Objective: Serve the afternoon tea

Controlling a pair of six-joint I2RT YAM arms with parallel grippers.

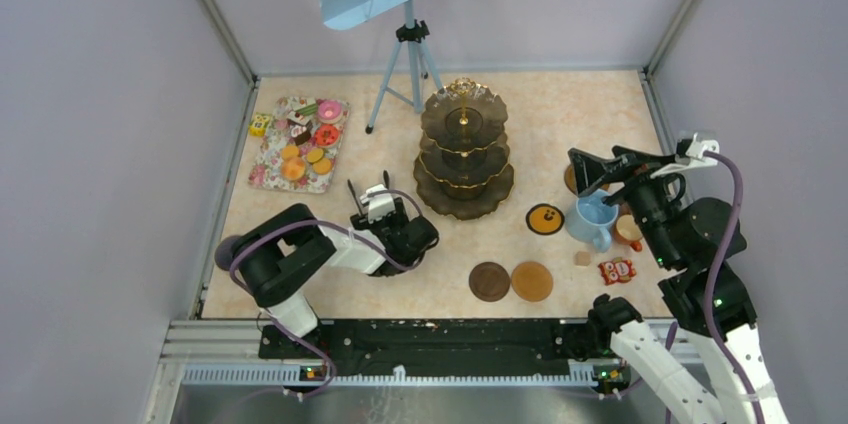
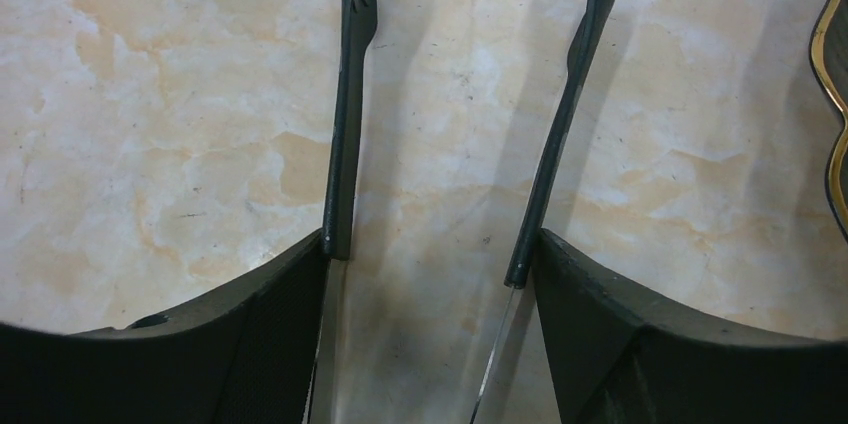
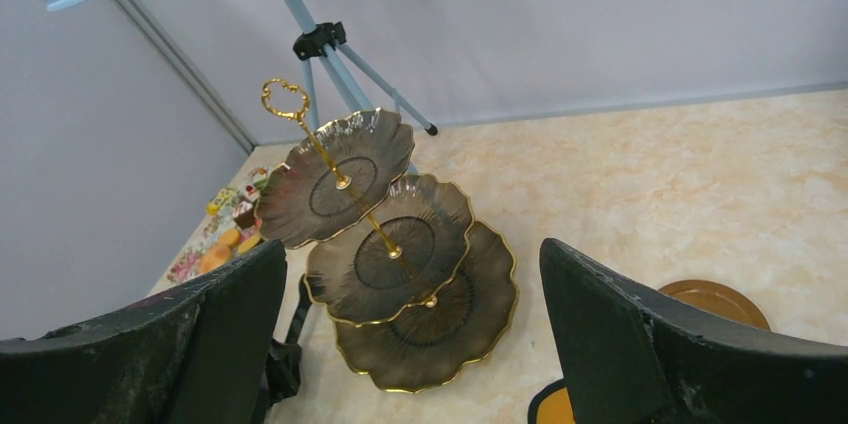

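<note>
Two coasters [image 1: 490, 281] lie toward the near edge, uncovered, judged landing spots for drinks. The left gripper [image 2: 432, 249] grips the tongs [image 2: 345, 124], whose arms are spread, suited to lifting cakes [image 1: 310, 136]; the right gripper [image 3: 412, 249] is spread wide, empty, raised near the blue mug [image 1: 592, 219]. The stand [image 1: 465, 149] sits mid-table, all tiers empty; the cakes lie on the mat [image 1: 262, 169], far left.

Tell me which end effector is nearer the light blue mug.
Right. The right end effector hovers just beyond the light blue mug; the left end effector, holding black tongs, is on the stand's other side.
</note>
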